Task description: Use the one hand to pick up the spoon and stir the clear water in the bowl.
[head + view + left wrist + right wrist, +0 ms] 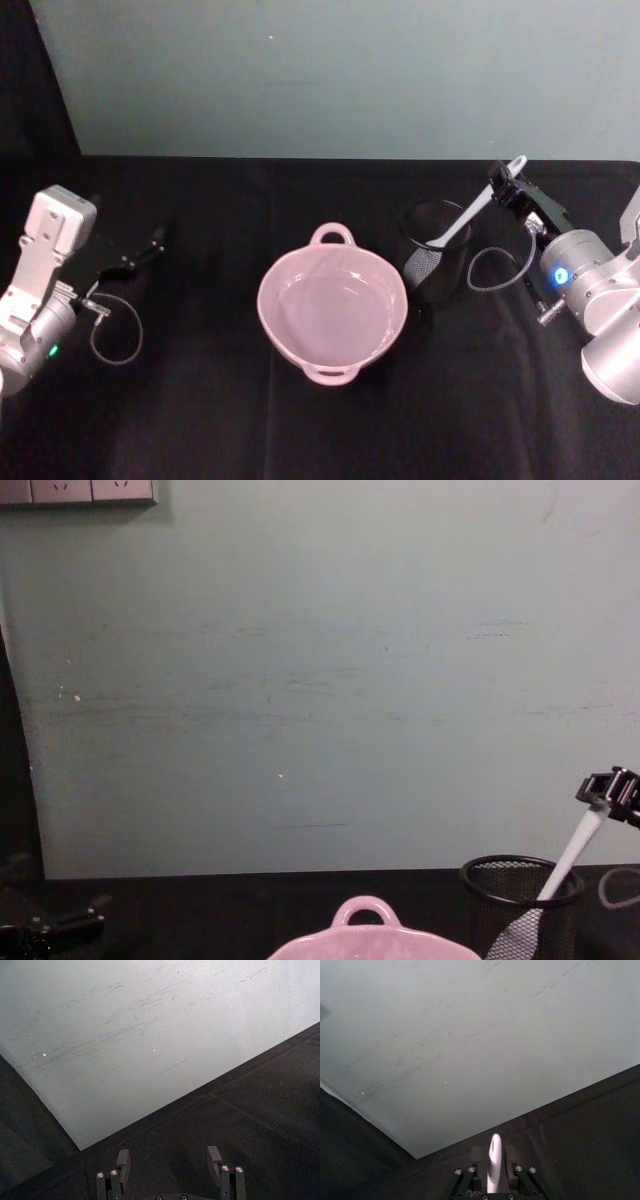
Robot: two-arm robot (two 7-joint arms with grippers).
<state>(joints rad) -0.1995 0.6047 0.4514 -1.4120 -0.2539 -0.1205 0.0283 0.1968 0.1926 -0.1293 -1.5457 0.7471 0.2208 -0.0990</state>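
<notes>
Right tool (508, 186) releases spoon (470, 216) in mesh cup (434, 262) beside bowl (332, 305).

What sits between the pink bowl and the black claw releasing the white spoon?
Head view: the black wire-mesh cup, spoon blade inside, stands between pink glossy bowl and right gripper.

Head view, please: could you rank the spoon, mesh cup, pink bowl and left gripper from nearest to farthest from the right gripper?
1. Spoon, handle loose in the right gripper.
2. Mesh cup, just left of it.
3. Pink bowl, centre.
4. Left gripper, far left.
</notes>
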